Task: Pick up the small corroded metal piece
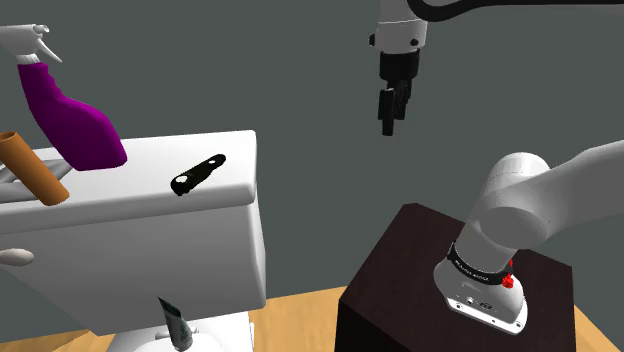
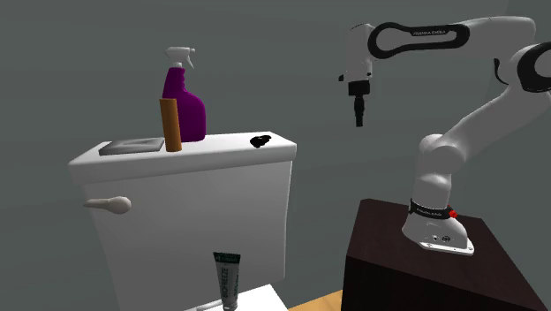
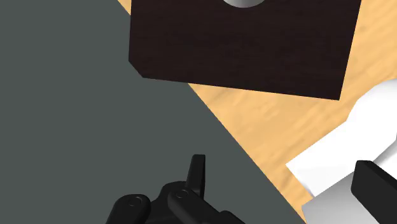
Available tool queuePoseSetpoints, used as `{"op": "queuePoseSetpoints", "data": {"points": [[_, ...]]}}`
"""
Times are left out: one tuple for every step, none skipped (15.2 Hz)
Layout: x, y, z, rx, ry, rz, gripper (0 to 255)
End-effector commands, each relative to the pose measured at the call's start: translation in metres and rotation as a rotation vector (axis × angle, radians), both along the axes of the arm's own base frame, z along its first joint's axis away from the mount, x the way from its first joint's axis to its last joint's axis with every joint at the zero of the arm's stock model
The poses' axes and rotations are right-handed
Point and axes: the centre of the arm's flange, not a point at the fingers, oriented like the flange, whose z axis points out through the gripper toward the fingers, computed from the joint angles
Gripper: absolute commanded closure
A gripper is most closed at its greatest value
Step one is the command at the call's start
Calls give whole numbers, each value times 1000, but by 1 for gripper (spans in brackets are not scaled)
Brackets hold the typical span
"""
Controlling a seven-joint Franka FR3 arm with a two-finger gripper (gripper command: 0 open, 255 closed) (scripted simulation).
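A: So, where does the small black piece (image 1: 197,175) sit?

B: Flat on the tank lid (image 1: 125,192), near the lid's edge on the arm's side, lying at a slant. The purple spray bottle (image 1: 75,125) and brown tube (image 1: 35,170) stand toward the lid's far end, well apart from it.

A: And the gripper (image 1: 389,120)?

B: High up and off to the side of the tank lid, past that near edge. Its fingers (image 3: 197,173) stand apart with nothing between them.

A: How would you approach?

B: I'd travel across above the lid first, then turn the wrist so the jaws straddle the piece's narrow width. It looks thin, so I'd descend straight until the tips nearly touch the lid, then close.
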Motion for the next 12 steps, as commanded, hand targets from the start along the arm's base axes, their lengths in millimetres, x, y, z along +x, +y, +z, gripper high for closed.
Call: {"op": "queuePoseSetpoints", "data": {"points": [[0,0,0,0,0,0,0],[-1,12,1,2,2,-37,0],[-1,24,1,4,4,-74,0],[0,37,2,6,6,-111,0],[0,49,3,8,8,-148,0],[1,61,4,10,10,-185,0],[3,73,5,12,12,-222,0],[5,85,5,14,14,-259,0],[8,97,6,16,16,-296,0],[11,109,7,18,18,-333,0],[14,121,8,20,20,-370,0],[18,133,9,22,22,-407,0]]}}
